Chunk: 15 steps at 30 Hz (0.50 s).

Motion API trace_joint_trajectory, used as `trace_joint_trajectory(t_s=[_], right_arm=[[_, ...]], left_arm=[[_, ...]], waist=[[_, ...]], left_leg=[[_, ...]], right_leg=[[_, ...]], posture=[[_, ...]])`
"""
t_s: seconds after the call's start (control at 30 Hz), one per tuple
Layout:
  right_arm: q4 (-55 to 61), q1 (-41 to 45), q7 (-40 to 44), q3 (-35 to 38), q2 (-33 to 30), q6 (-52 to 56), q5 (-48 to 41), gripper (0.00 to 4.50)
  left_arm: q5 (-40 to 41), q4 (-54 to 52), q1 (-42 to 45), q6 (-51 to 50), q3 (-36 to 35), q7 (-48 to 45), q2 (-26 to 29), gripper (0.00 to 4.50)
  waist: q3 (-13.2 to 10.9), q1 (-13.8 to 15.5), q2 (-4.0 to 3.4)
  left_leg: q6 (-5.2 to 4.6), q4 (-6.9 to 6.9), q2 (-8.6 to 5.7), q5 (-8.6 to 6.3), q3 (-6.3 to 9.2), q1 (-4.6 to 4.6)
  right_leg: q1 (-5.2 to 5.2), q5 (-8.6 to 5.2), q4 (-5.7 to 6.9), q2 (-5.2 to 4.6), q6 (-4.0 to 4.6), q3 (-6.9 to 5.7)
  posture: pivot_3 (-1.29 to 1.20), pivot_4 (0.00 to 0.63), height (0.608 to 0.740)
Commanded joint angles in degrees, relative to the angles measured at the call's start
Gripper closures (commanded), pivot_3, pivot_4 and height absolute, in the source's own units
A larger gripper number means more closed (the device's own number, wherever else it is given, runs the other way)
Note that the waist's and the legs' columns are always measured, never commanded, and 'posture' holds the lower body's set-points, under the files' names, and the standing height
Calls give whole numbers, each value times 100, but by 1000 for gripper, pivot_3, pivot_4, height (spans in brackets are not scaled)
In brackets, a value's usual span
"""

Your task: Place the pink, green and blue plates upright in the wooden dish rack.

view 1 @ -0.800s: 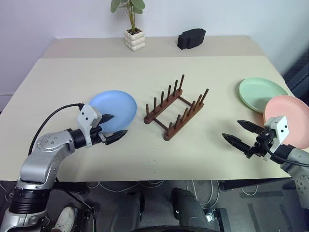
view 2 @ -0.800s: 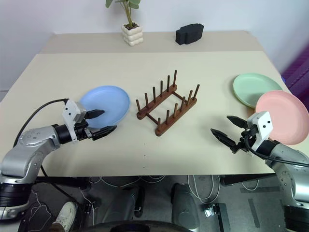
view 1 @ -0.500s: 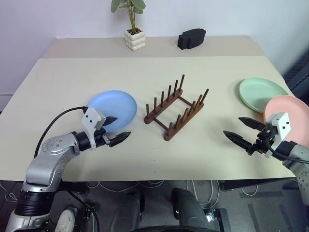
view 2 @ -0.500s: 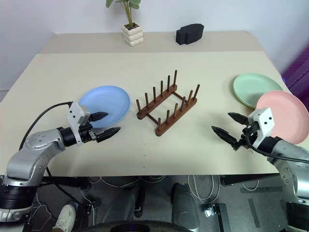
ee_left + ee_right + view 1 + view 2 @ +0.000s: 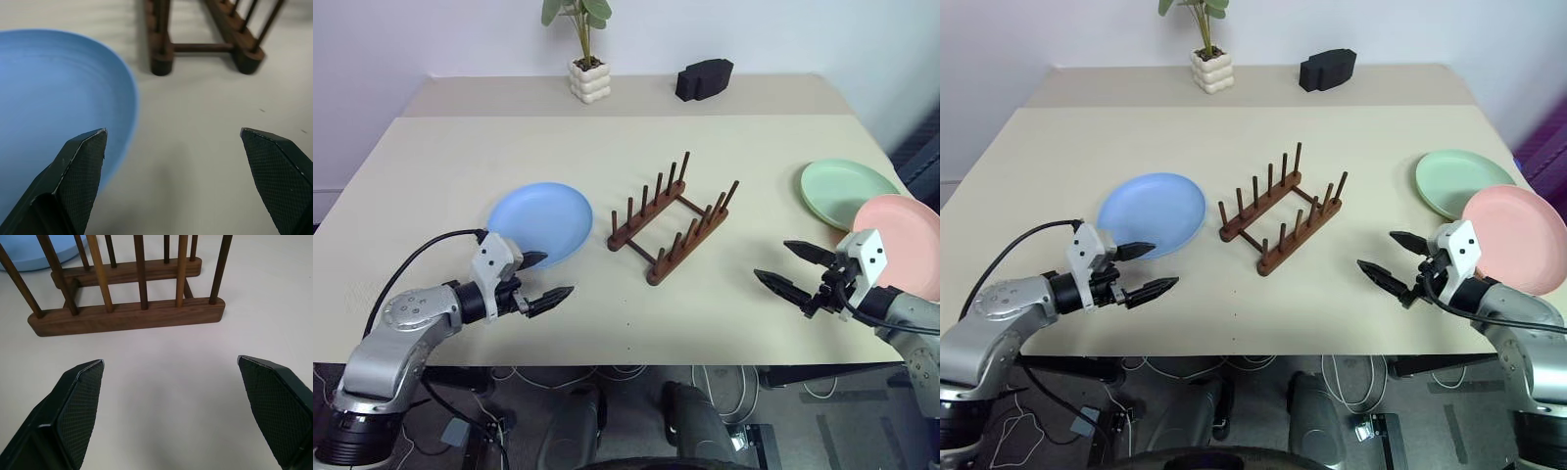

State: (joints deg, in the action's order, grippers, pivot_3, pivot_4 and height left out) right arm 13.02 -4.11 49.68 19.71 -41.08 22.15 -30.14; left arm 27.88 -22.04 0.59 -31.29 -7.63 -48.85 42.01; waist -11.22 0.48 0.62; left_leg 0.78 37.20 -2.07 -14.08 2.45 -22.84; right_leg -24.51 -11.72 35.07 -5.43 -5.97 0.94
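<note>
**A:** so where's everything sitting? Rack [image 5: 672, 220] is mid-table with nothing in it. Blue plate [image 5: 540, 222] lies flat just beside it on the robot's left; green plate [image 5: 847, 191] and pink plate [image 5: 901, 243] are off on the right, pink overlapping green's rim.

**B:** yep. Left gripper [image 5: 538, 276] hangs at the blue plate's near edge, jaws spread wide, nothing in them. Right gripper [image 5: 787, 268] is spread wide too, empty, between rack and pink plate.

**A:** how'd you grab them?

**B:** they look stiff, light, matte, so probably not too slippery. Lying flat, though, the raised rim is the only hold. I'd pinch the near edge, one finger over and one under, then tip it upright between the pegs.
</note>
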Motion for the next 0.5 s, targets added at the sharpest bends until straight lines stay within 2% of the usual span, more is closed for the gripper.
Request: trace_joint_trajectory(t_s=[0.03,0.27,0.37,0.5], right_arm=[[377,-130,-85,56,125,-24,-122,41],[1168,-564,-384,70,282,162,-266,41],[1277,-659,-513,-19,388,130,-242,41],[1599,-864,-699,-21,500,174,-279,41]], left_arm=[[330,-380,-53,-222,7,-328,206,0],[57,-371,229,-118,608,-434,214,0],[-326,-301,711,-74,1484,-205,-269,0],[-876,208,1192,-9,2149,165,-885,0]], waist=[[0,-1,0],[3,15,5],[5,33,4],[7,25,14]], left_leg=[[0,0,0,0,0,0],[0,2,-1,0,-1,-1],[0,-2,-1,0,0,4],[0,2,-6,0,-1,2]], right_leg=[[0,0,0,0,0,1],[2,-1,-1,-2,-1,1],[3,-7,-1,-2,-11,0],[8,-5,-4,-5,-9,2]], posture=[[0,150,736],[0,150,736],[0,150,736],[0,150,736]])
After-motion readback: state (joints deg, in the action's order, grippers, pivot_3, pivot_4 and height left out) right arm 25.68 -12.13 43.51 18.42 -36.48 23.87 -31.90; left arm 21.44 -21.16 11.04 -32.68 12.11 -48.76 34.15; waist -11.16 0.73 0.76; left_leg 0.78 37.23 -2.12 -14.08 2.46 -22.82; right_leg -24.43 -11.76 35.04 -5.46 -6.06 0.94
